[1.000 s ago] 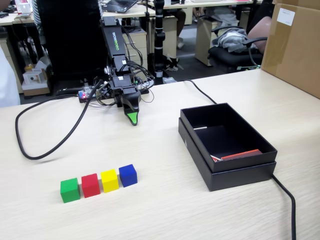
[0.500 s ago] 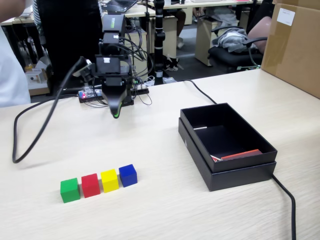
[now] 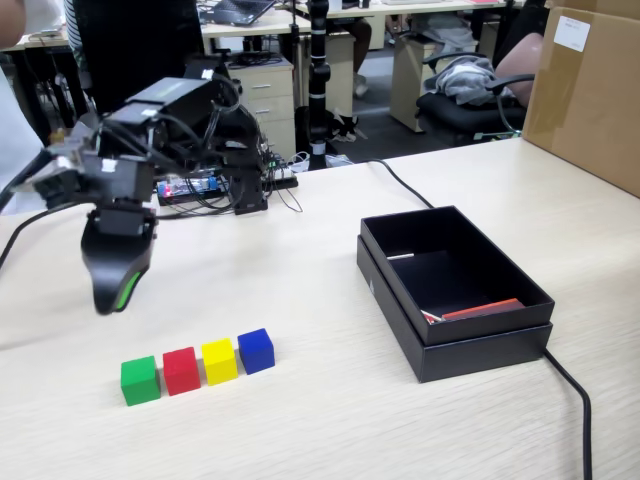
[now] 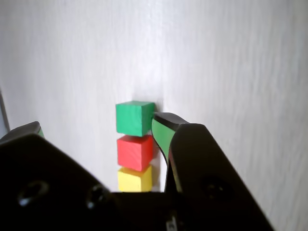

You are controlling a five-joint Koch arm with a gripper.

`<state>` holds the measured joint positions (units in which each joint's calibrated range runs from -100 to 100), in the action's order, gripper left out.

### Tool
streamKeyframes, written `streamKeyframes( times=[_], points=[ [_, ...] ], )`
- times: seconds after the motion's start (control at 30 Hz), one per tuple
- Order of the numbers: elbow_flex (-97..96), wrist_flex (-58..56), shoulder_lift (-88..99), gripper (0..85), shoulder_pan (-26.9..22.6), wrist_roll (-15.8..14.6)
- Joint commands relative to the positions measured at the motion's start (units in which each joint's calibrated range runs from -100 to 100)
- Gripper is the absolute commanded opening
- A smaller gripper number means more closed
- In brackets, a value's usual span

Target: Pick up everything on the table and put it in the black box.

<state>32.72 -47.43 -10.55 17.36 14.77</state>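
Observation:
Four small cubes stand in a row on the pale wooden table: green (image 3: 140,380), red (image 3: 181,370), yellow (image 3: 219,360) and blue (image 3: 256,350). My gripper (image 3: 112,298) hangs in the air above and to the left of the green cube, touching nothing. In the wrist view the gripper (image 4: 96,124) is open, its jaws wide apart, and the green (image 4: 134,118), red (image 4: 134,152) and yellow (image 4: 134,179) cubes lie on the table below, close to the right jaw. The blue cube is hidden there. The black box (image 3: 470,352) stands to the right, with a red strip (image 3: 482,309) inside.
A black cable (image 3: 578,400) runs along the table from the box's right corner, and another leads off behind the box. A big brown carton (image 3: 590,90) stands at the far right. Electronics and wires (image 3: 215,190) sit behind the arm's base.

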Motion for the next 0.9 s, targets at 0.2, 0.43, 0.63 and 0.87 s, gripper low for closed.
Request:
streamKeyframes(
  times=[0.2, 0.43, 0.63, 0.87],
  points=[
    [18.3, -0.2, -16.6, 44.5, -0.5, 2.9],
    [17.7, -1.6, -20.9, 44.7, -1.5, 2.5],
    [19.2, -2.3, -25.8, 37.9, -1.1, 2.2],
    [20.3, -2.3, -26.5, 11.4, -1.0, 1.4]
  ],
)
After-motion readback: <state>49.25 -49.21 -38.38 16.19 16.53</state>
